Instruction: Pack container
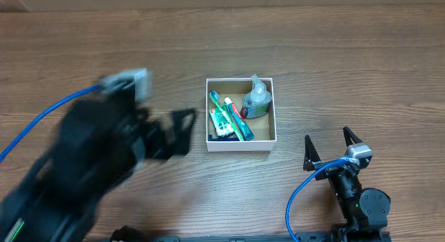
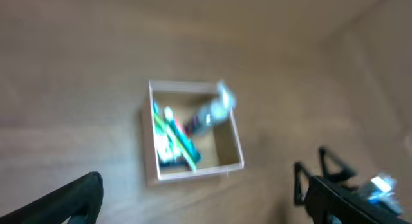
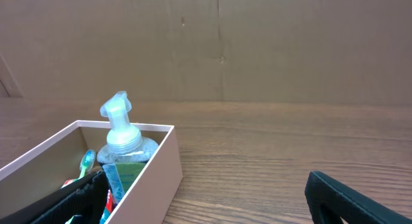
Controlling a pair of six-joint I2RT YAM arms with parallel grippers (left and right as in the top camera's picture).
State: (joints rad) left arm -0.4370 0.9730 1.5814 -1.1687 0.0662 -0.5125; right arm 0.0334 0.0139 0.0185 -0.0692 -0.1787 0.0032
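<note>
Container (image 1: 240,145) — pump bottle (image 1: 257,101) and toothbrush (image 1: 245,131) inside.

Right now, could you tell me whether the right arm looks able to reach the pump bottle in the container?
Probably yes: the right end effector is open near the container, the pump bottle sticks up above the rim on that side, and only bare table lies between.

Container (image 1: 240,145): shallow square box, white outside, brown inside, open-topped, upright on table (image 1: 208,33); holds pump bottle (image 1: 256,99), probably a toothbrush (image 1: 245,133).
</note>
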